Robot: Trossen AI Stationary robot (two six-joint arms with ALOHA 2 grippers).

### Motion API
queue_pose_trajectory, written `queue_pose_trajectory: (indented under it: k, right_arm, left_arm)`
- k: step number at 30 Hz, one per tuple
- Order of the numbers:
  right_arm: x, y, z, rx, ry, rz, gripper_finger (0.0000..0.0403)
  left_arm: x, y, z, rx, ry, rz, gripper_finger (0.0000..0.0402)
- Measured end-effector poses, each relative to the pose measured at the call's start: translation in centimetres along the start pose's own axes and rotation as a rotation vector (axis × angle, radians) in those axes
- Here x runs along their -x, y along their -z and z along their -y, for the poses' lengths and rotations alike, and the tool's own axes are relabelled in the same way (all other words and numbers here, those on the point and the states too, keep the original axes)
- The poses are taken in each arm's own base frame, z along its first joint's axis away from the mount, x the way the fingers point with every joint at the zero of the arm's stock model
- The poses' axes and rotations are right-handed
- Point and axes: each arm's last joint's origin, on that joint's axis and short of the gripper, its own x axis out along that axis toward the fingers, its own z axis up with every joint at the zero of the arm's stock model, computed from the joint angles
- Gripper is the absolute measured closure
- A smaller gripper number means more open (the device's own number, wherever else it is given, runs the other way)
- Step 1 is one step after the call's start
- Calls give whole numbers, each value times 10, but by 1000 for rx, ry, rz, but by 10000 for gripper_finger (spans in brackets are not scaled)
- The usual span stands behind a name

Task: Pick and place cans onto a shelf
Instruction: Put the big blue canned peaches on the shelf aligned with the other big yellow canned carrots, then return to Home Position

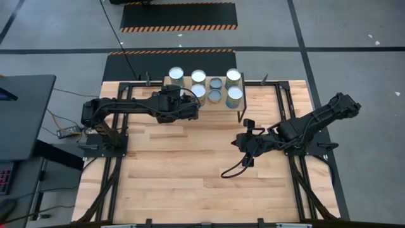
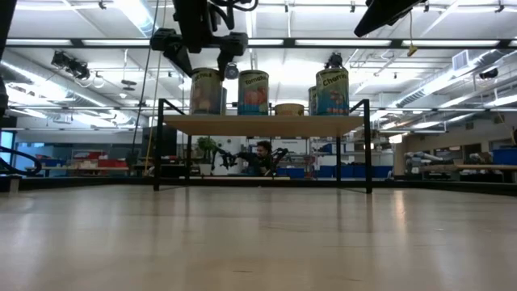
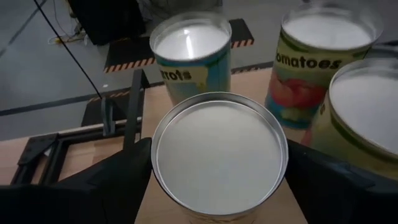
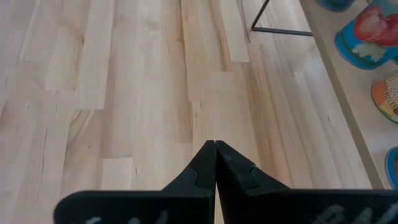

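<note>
At the back edge of the counter [image 1: 190, 158], on the shelf [image 1: 205, 104]: cans [image 1: 199, 76] standing upright in two rows, bright silver lids on most, two smaller dull blue-grey lids in the middle. Above the shelf's left end, left claw [image 1: 190, 100], fingers [image 3: 118, 180] spread to either side of one silver-lidded can [image 3: 219, 152], sitting close by its rim; contact impossible to tell. Just beyond that can, a carrots can [image 3: 189, 53]; beside it, a tomatoes can [image 3: 320, 56]. Seen from counter height, same claw [image 2: 206, 56] hanging over the leftmost can on the shelf board. Over bare wood near the right side of the counter, well apart from the shelf, right claw [image 1: 239, 144], fingers pressed together, holding nothing.
</note>
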Motion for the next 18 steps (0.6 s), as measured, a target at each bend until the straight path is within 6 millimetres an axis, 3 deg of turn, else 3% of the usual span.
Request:
queue_pose_trajectory:
  k: [13,18]
  right_arm:
    - [0,0,-1,2,-42,-12,393]
    - [0,0,-2,8,-53,-15,393]
  left_arm:
    - [-2,-5,-1,-38,-18,38,46]
    - [5,-17,-1,-46,-14,73,46]
